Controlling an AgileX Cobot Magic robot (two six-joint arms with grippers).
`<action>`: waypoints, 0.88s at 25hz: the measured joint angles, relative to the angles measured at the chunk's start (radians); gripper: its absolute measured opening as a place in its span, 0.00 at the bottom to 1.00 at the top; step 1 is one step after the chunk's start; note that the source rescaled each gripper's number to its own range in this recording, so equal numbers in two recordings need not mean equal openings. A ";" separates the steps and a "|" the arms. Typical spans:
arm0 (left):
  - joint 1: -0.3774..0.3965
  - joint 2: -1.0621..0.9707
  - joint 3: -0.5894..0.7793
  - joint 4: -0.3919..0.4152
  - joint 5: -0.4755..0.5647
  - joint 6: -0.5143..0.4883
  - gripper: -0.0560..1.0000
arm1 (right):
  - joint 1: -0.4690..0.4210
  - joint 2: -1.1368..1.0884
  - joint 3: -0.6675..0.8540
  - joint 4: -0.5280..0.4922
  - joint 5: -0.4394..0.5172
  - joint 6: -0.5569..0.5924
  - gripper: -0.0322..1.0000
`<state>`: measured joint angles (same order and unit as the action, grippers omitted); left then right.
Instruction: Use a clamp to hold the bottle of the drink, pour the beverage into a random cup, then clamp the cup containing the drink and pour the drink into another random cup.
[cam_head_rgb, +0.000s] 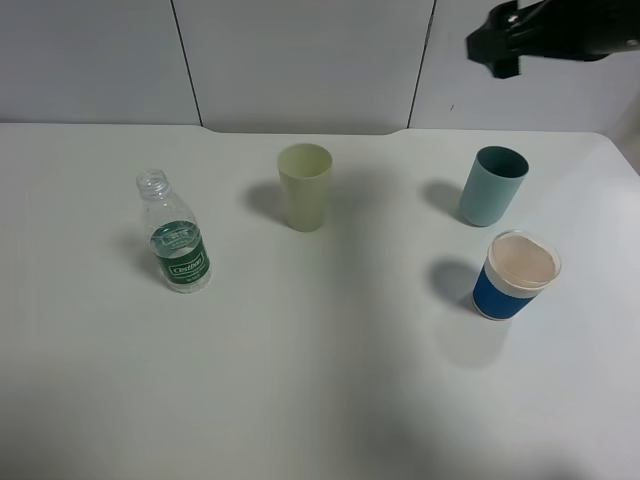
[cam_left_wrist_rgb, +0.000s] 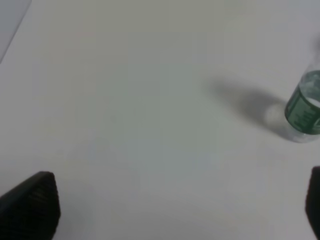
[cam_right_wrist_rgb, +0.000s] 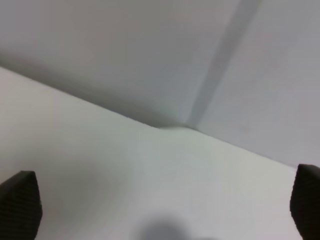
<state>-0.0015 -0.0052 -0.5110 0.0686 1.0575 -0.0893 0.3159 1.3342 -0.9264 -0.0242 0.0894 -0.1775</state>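
Note:
The bottle (cam_head_rgb: 172, 235) stands upright and uncapped on the left of the white table (cam_head_rgb: 320, 400), clear with a green label. I cannot make out the beverage in it. The pale yellow-green cup (cam_head_rgb: 305, 187) stands upright at the middle back, its contents hidden. My left gripper (cam_left_wrist_rgb: 180, 182) is open over bare table, with the bottle (cam_left_wrist_rgb: 305, 111) off to one side and clear of its black fingers (cam_left_wrist_rgb: 30, 205). My right gripper (cam_right_wrist_rgb: 162, 187) is open and holds nothing. It hangs high at the back right (cam_head_rgb: 497, 45), above the cups.
A teal cup (cam_head_rgb: 492, 186) and a white cup with a blue band (cam_head_rgb: 516, 275) stand close together on the right. A grey panelled wall (cam_head_rgb: 300, 60) runs along the table's far edge.

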 joint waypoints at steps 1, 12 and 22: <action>0.000 0.000 0.000 0.000 0.000 0.000 1.00 | -0.039 -0.024 0.000 0.000 0.030 0.000 1.00; 0.000 0.000 0.000 0.000 0.000 0.000 1.00 | -0.342 -0.356 0.000 -0.017 0.325 0.055 1.00; 0.000 0.000 0.000 0.000 0.000 0.000 1.00 | -0.385 -0.784 0.000 -0.055 0.755 0.105 1.00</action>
<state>-0.0015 -0.0052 -0.5110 0.0686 1.0575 -0.0893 -0.0692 0.5502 -0.9264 -0.0793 0.8440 -0.0724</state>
